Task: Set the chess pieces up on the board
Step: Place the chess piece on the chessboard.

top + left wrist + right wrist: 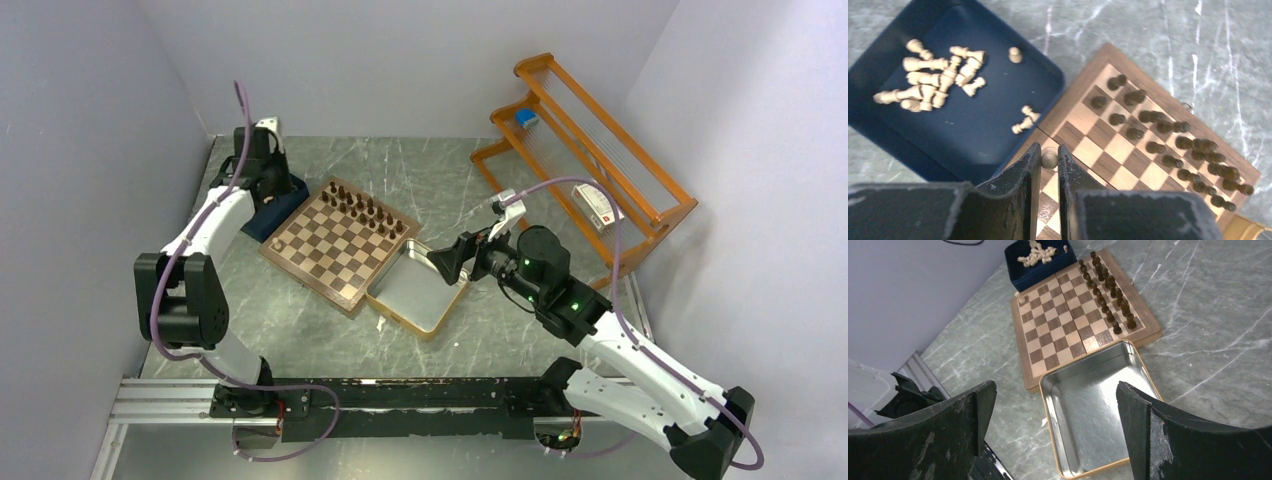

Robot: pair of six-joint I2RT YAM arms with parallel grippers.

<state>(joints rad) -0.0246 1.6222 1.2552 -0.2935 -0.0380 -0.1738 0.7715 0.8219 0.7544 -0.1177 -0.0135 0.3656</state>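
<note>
Left gripper (pixel 1049 150) poised above the corner of the board (pixel 1075 92) next to the navy tray (pixel 998 90), jaws drawn to a narrow slit and holding a pale pawn. The pale pawn (pixel 1049 159) seen through the slit is held between the jaws; another pale piece stands alone on the corner square. The remaining pale chessmen (pixel 930 82) lie in the tray just beside this arm, mostly toppled, long axes flat and variously turned. The dark chessmen (pixel 1168 135) fill the board's far ranks. Right gripper (pixel 1056 390), jaws wide and empty, hangs over the silver tin (pixel 1093 390), well apart from the tray, so the left arm is judged nearer.
</note>
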